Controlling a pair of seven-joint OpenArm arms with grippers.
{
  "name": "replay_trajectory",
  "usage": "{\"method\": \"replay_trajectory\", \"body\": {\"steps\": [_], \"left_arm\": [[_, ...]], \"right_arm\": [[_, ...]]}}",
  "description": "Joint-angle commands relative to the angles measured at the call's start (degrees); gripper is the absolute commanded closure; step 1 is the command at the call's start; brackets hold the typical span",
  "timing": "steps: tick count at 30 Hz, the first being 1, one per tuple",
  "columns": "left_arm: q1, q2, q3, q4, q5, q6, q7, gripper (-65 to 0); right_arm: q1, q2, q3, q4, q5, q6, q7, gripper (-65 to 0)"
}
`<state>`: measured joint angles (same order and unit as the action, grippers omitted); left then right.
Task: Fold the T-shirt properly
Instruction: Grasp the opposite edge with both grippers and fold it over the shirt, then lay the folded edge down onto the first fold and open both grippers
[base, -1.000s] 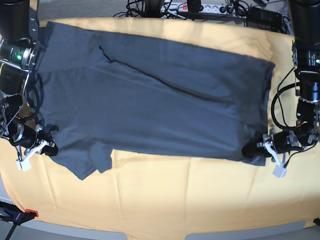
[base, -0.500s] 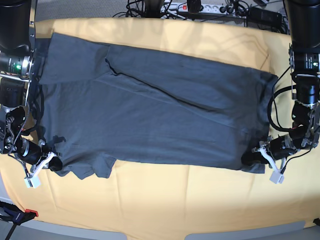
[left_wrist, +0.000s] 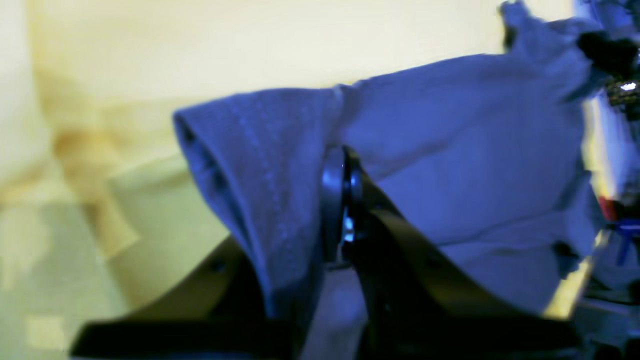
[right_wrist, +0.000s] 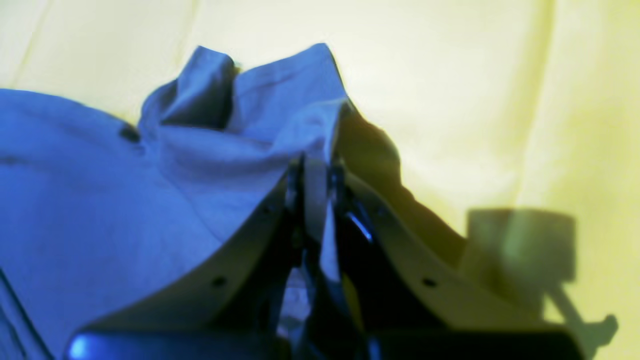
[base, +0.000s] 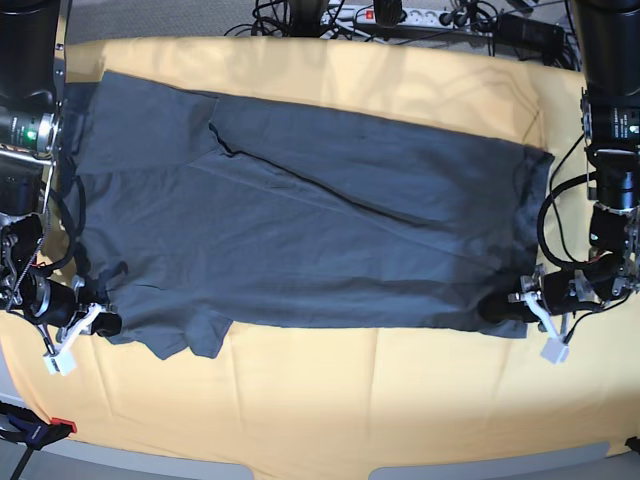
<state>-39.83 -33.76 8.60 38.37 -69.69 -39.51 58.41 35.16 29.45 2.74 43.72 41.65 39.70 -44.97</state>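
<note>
While spread flat on yellow tablecloth (base: 300, 400), wrinkled slate-grey T-shirt (base: 300, 230), both grippers' fingers pinching its near corners

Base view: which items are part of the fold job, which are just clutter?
In the job:
- T-shirt, spread flat
- left gripper, shut on its near corner
- right gripper, shut on the other near corner

Lying about:
- yellow tablecloth underneath
- power strip and cables at the far edge

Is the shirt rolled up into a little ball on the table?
No, the T-shirt lies spread out flat across the yellow tablecloth in the base view, with only its near corners pinched.
</note>
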Motion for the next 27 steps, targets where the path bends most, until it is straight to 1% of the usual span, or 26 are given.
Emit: {"method": "replay_trajectory", "body": {"steps": [1,3,5,9,13,17,22,25,27], "left_arm": [[-2.05,-1.75,-0.39,1.60,-3.41,-0.49,0.68,0.0],[-1.99,-2.99,-0.39,3.08,-7.67,-0.49,3.98,0.0],[-1.75,-4.11,-0.39,5.18,-11.32,-0.49,6.23,0.0],[-0.70,-5.03,-0.39,9.53,-14.99,-0.49,9.86,0.0],[3.06,-6.03,-0.39,15.58,-15.31,-0.49,13.33,0.0],[7.15,-8.35,-0.44,21.57,-15.31,-0.49,13.66,0.0],[9.38,-11.50,-0.50,24.90,-15.31,-0.49,13.64,0.0],[9.51,-12.94,-0.55,25.18,-15.31,-0.49,13.64,0.0],[9.51,-13.73,-1.40,25.18,-15.31,-0.49,13.64,0.0]], "right_arm": [[0.72,1.66,0.26,2.49,2.19,0.30,-0.13,0.0],[-2.29,2.97,0.26,6.40,4.74,0.30,-1.55,0.0],[-5.86,4.31,0.26,11.21,5.60,0.30,-1.60,0.0],[-13.11,6.73,0.28,21.70,6.56,0.30,-1.62,0.0],[-19.17,9.22,0.31,29.18,6.47,0.30,-1.62,0.0],[-21.35,11.43,0.31,30.69,6.38,0.30,-1.66,0.0],[-21.35,12.02,0.31,30.69,6.38,0.30,-1.86,0.0],[-21.35,12.04,0.31,30.69,6.38,0.30,-4.04,0.0],[-21.35,12.22,0.28,30.69,6.36,0.30,-4.22,0.0]]}}
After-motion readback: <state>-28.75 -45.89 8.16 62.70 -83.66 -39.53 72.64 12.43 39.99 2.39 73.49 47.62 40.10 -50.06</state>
